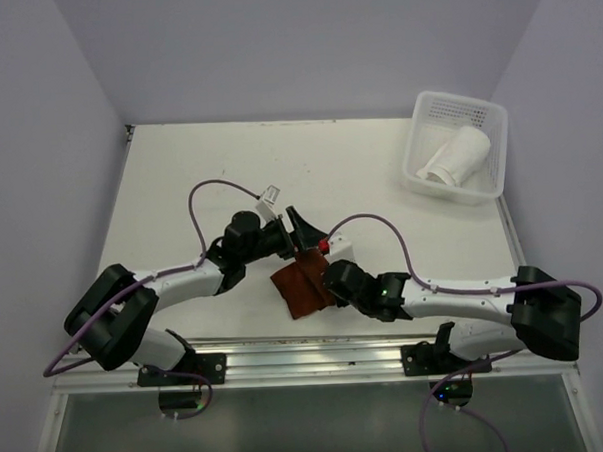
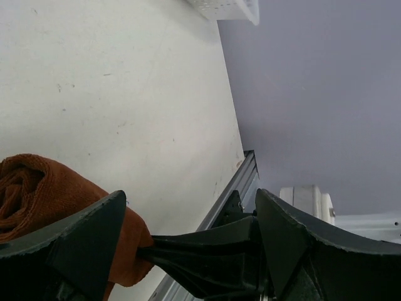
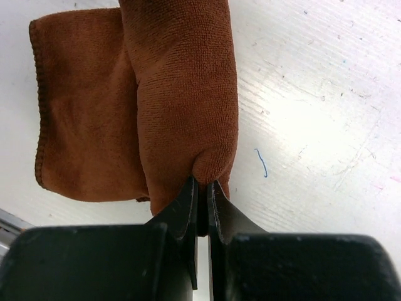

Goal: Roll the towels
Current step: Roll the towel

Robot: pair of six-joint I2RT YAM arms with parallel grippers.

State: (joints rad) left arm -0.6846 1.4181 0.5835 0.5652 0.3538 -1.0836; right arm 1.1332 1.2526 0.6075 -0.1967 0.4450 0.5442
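Rust-brown towel (image 3: 182, 94), partly rolled, between pinched right fingers (image 3: 222, 216); left fingers (image 2: 81, 244) agape.

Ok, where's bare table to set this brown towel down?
Bare table runs along the back wall, from the left edge to the basket. Another patch lies between basket and right arm. Crowded at front centre: left gripper, right gripper and brown towel.

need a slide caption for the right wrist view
Right gripper, jaws shut, pinches the end of a partly rolled rust-brown cloth towel on the white table.
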